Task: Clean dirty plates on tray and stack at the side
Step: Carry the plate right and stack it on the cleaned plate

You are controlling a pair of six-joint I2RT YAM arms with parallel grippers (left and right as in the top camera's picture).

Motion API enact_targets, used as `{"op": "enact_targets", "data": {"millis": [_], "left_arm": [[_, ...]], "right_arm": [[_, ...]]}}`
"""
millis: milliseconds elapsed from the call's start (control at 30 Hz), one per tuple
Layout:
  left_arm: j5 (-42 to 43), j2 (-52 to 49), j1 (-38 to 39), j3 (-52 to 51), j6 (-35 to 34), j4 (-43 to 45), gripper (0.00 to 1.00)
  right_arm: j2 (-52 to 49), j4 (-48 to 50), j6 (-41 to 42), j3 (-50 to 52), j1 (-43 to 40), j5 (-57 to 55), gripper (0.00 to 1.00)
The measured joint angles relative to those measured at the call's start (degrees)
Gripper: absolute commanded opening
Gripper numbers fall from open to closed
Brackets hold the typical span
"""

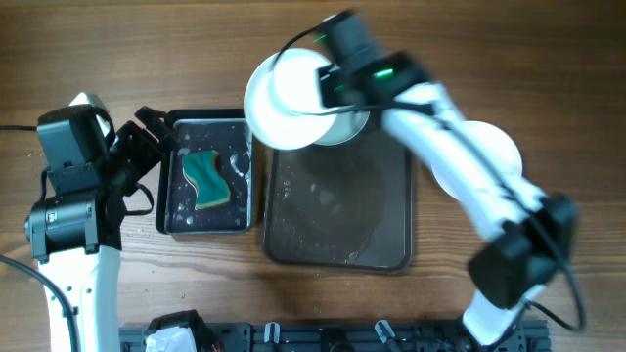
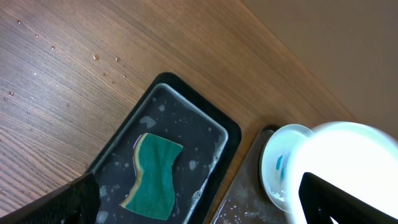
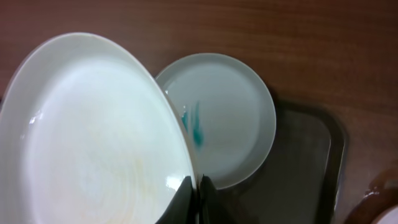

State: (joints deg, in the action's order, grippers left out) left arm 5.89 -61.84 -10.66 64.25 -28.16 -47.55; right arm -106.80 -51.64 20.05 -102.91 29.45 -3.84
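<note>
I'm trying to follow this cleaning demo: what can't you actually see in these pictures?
- Overhead: the smeared plate is mostly hidden beneath the held plate and right gripper.
- Left wrist: glare washes out the held plate's face.
- Right wrist: a pale rim in the bottom-right corner is cut off by the edge; unidentifiable.

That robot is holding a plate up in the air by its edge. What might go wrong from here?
1. The right gripper pinches the lifted plate only at its rim, tilted; it may slip and drop onto the smeared plate below.
2. The smeared plate seems to overhang the tray corner, so a bump might tip it off.
</note>
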Motion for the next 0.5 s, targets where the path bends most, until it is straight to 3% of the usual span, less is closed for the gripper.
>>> {"op": "enact_targets", "data": {"millis": [133, 333, 500], "left_arm": [[0.0, 0.0, 0.0, 0.0, 0.0, -0.04, 1.0], [0.0, 0.0, 0.0, 0.0, 0.0, -0.04, 1.0], [0.0, 0.0, 0.0, 0.0, 0.0, -0.04, 1.0]], "right_arm": [[8.07, -7.93, 2.03, -0.02, -13.05, 11.37, 0.04], [12.28, -19.56, -0.04, 1.62, -36.5, 15.8, 0.04], [12.66, -13.7, -2.12, 19.65, -51.52, 16.44, 0.04]]}}
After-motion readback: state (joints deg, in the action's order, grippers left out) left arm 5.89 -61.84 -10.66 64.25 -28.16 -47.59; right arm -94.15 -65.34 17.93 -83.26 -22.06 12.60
